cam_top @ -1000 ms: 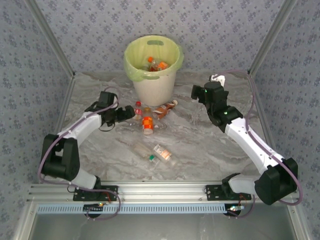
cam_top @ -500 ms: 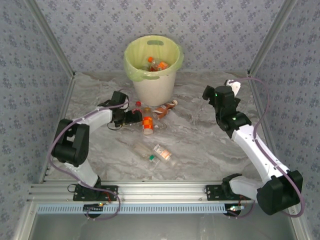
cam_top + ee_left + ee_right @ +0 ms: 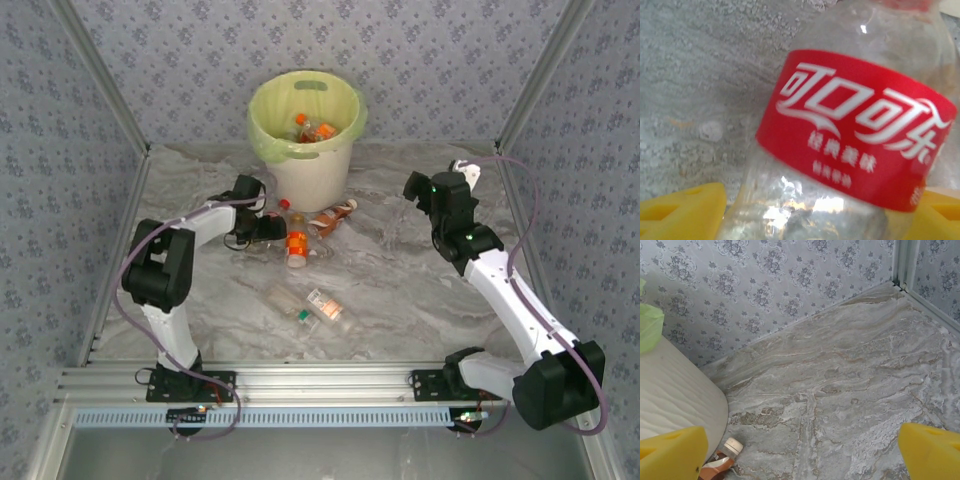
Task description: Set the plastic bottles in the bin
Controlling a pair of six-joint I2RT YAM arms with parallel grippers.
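Btwn L jaws: bottle [image 3: 855, 135], cap cropped

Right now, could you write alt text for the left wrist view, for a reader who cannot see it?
A clear plastic bottle with a red label bearing white Chinese characters sits close up between the two yellow fingers of the left pincer, over a grey marbled table.

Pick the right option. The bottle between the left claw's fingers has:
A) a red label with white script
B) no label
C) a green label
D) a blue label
A: in the left wrist view, the clear bottle lying between the yellow fingers of the left claw wears a red label with white script.
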